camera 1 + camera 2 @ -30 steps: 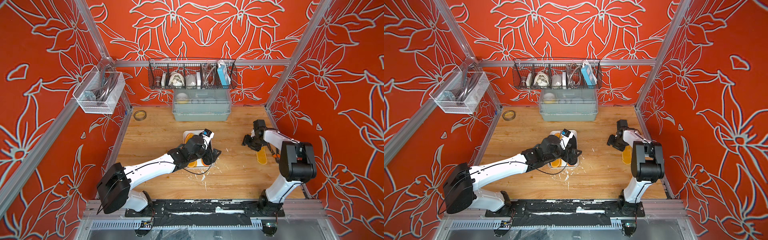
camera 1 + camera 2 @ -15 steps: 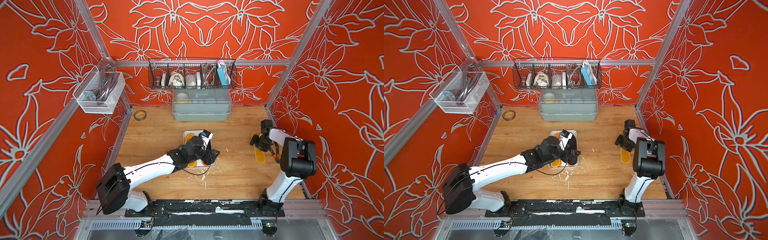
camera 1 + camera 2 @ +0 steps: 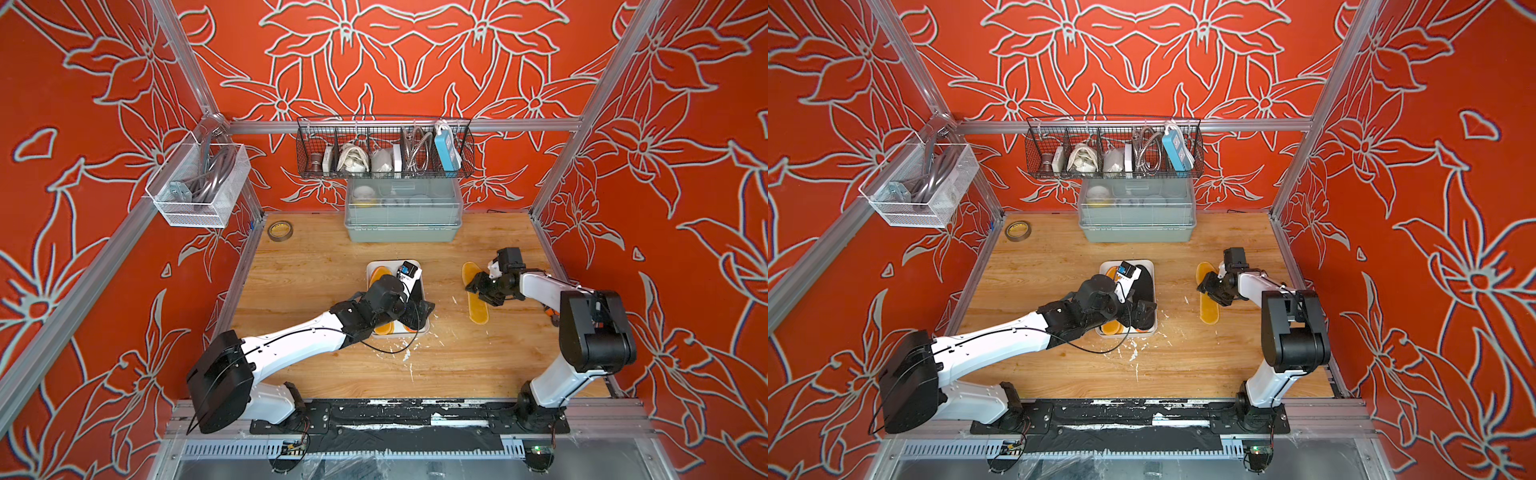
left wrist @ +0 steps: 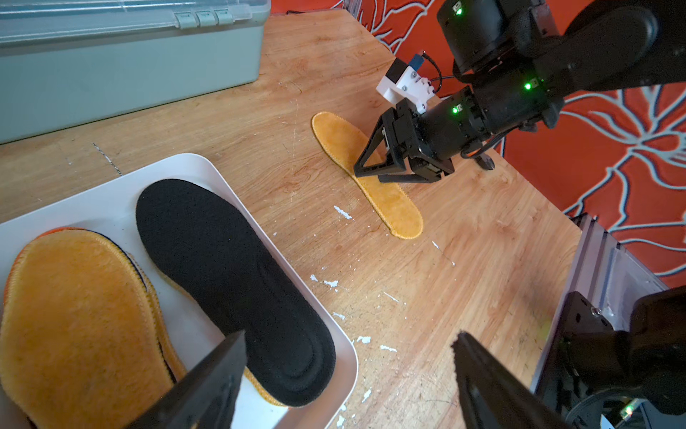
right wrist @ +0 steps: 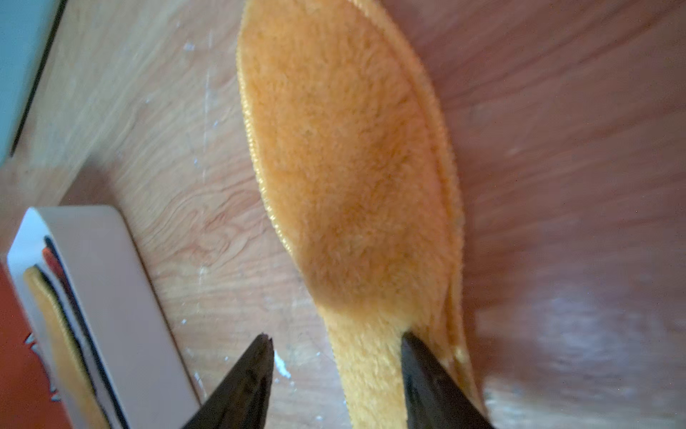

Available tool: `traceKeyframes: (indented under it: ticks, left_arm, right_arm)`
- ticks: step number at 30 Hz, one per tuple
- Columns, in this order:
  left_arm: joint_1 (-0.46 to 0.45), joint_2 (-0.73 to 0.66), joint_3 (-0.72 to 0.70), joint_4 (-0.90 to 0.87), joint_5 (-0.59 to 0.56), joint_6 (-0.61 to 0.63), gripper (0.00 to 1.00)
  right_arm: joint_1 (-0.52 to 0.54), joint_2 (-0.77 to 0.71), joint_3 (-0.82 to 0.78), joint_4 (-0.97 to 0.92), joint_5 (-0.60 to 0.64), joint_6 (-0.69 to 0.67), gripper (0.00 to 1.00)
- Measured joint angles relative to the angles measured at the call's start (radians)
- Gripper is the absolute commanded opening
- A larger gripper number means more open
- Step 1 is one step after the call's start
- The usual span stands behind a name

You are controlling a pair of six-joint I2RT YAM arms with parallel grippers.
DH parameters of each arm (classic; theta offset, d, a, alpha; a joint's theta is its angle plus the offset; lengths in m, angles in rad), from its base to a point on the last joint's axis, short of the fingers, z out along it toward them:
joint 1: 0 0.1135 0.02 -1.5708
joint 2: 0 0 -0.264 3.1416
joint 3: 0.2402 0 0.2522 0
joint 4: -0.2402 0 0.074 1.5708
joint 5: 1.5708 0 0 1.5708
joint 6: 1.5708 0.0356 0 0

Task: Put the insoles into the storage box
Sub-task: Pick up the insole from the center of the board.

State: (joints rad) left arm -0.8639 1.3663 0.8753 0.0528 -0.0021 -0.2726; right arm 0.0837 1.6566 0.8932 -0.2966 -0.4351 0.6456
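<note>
Orange-red floral walls round a scratched wooden tabletop (image 3: 324,266).

In both top views, at mid-table: shallow white rectangular plastic storage box (image 3: 370,267) (image 3: 1152,266). Inside, flat fuzzy amber-yellow insoles (image 3: 384,328) along its left side and a flat black foam insole (image 3: 1144,282) along its right. Left gripper (image 3: 422,309) above the box's near right corner. Right of the box and apart from it, one loose amber-yellow fuzzy insole (image 3: 477,309) flat on the wood, lengthwise parallel to the box. Right gripper (image 3: 478,286) low over its middle. Behind the box, against the back wall, grey-green plastic bin with translucent lid (image 3: 403,228).

From the left wrist: left gripper (image 4: 349,340) spread wide and empty over the box's rim. Black insole (image 4: 230,267) atop a yellow stitched edge. Beside it the amber stack (image 4: 74,315), with an orange edge showing beneath.

From the right wrist: right gripper (image 5: 337,338) part-way apart, not clamped. One fingertip (image 5: 412,353) on the loose insole's pile, the other on bare wood on the box side of its edge. Box wall (image 5: 111,297) near.
</note>
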Motion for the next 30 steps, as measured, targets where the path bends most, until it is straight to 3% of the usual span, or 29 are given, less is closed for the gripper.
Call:
traceKeyframes:
  ticks: [6,11,18,26,30]
  left_arm:
    - [0.01,0.048,0.0,0.0,0.029,0.003,0.88]
    - [0.017,0.058,0.0,0.006,0.06,0.003,0.88]
    - [0.019,0.068,0.005,0.018,0.097,0.003,0.88]
    - [0.019,0.086,0.014,0.021,0.117,0.002,0.89]
    - [0.019,0.092,0.014,0.025,0.117,-0.001,0.89]
  right_arm:
    - [0.012,-0.089,0.007,-0.071,-0.035,0.003,0.6]
    - [0.001,-0.158,0.074,-0.139,0.055,-0.058,0.57]
    - [0.001,-0.061,0.106,-0.203,0.172,-0.128,0.52]
    - [0.007,0.048,0.106,-0.206,0.18,-0.149,0.44]
    - [0.018,0.077,0.126,-0.196,0.184,-0.156,0.3]
